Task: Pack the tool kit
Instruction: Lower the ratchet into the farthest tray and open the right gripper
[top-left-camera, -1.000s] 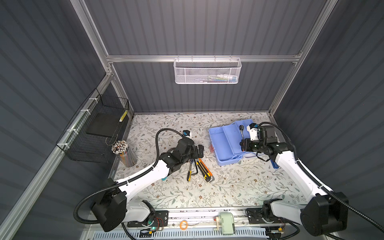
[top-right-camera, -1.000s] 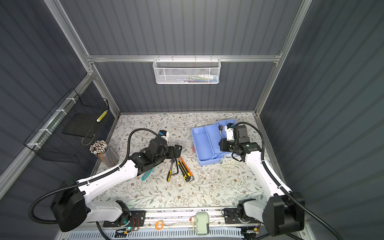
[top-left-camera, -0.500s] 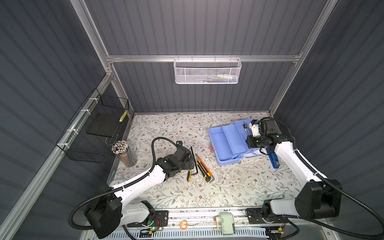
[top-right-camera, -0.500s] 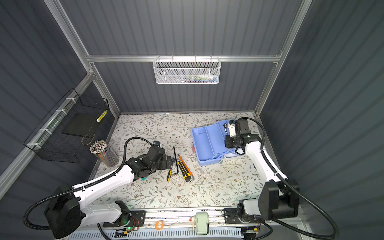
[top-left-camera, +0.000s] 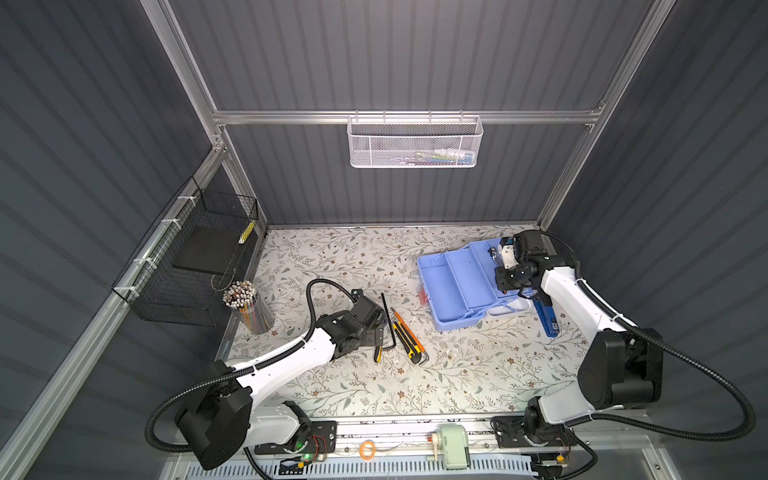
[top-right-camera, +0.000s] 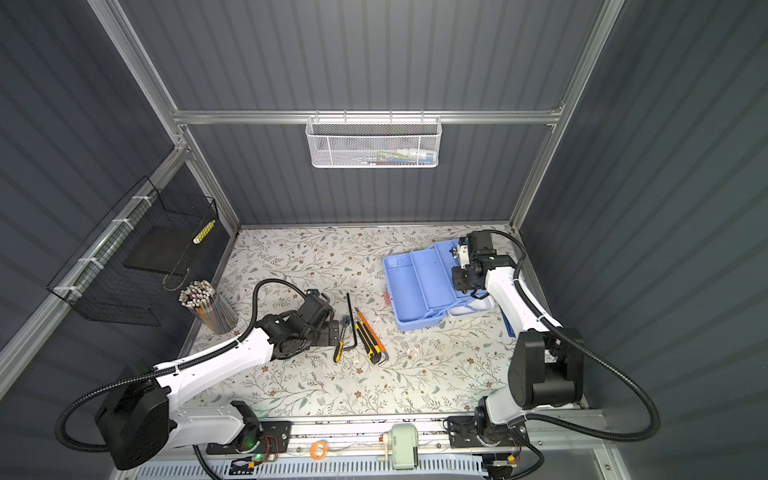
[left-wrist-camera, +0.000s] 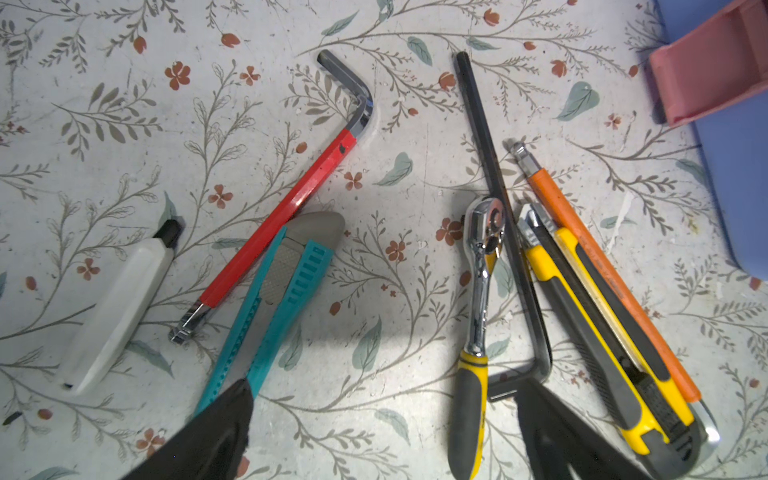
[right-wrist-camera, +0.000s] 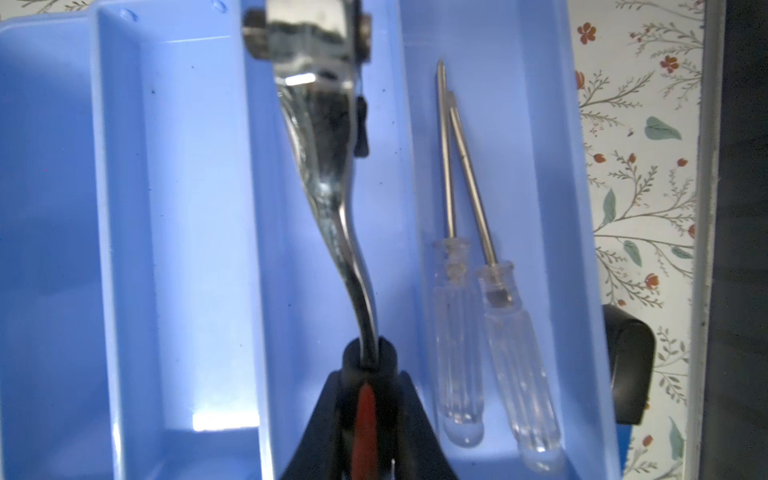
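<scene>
Seven hand tools lie loose near the middle of the floral table. The left gripper hangs over them, jaws spread wide above a yellow-handled ratchet and a black hex key. Farther right sits the open tool kit. Over its light blue trays the right gripper pinches a chrome ratchet by the handle, beside two clear-handled screwdrivers in one compartment.

The left arm stretches low, left fingers spread wide (right fingers pinched nearly together).
</scene>
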